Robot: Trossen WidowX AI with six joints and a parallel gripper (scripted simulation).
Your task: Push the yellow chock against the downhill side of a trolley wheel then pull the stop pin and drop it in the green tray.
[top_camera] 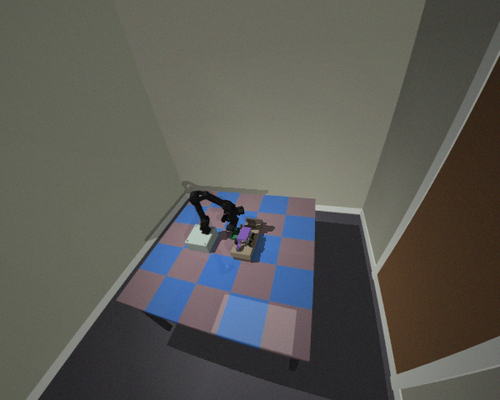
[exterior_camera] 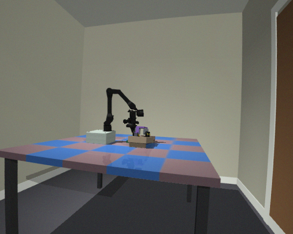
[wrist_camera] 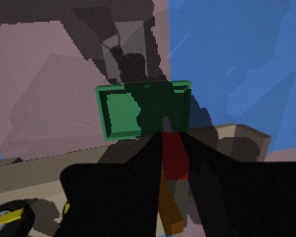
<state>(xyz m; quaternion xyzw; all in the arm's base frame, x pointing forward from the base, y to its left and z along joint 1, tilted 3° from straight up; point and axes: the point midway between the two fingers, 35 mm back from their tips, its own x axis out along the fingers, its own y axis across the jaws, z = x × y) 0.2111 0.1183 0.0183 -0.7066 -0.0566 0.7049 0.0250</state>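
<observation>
With its fingers nearly closed on the red-headed stop pin (wrist_camera: 176, 157), the gripper (top_camera: 232, 228) (exterior_camera: 133, 135) (wrist_camera: 169, 136) could, if released early, drop it short of the green tray (top_camera: 233, 236) (wrist_camera: 123, 113) (left of the trolley (top_camera: 243, 233) (exterior_camera: 141, 128)) onto the ramp (top_camera: 241, 254) (exterior_camera: 136, 139) (wrist_camera: 25, 175).

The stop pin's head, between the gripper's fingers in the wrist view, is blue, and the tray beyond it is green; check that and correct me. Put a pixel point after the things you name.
The head of the stop pin (wrist_camera: 176, 157) is red, not blue, as the wrist view shows. It is between the gripper's fingers, and the tray (wrist_camera: 103, 114) beyond it is green.
</observation>
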